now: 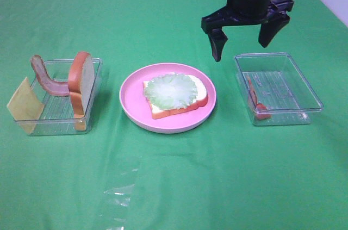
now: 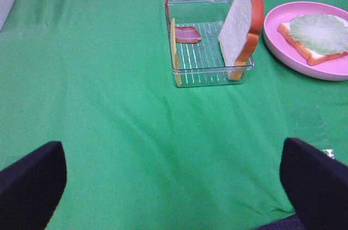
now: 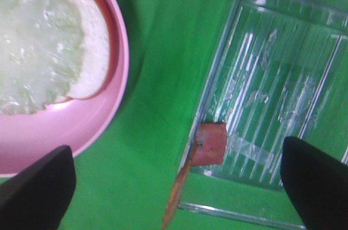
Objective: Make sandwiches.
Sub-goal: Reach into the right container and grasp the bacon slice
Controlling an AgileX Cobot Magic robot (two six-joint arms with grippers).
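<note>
Bread slice [image 1: 200, 93] under lettuce [image 1: 171, 89] lies on plate [image 1: 133, 97]; second slice [image 1: 80, 83] stands in tray [image 1: 54, 111] left of plate. Right gripper [image 1: 241, 50] hangs wide open, behind-right of plate. Left gripper [image 2: 174, 186] also wide, empty.

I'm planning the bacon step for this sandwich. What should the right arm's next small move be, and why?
Probably lower the open right gripper toward the bacon strip leaning against the plate-side wall of the right tray: the gripper hangs over that tray's edge, and the bread on the plate carries only lettuce.
</note>
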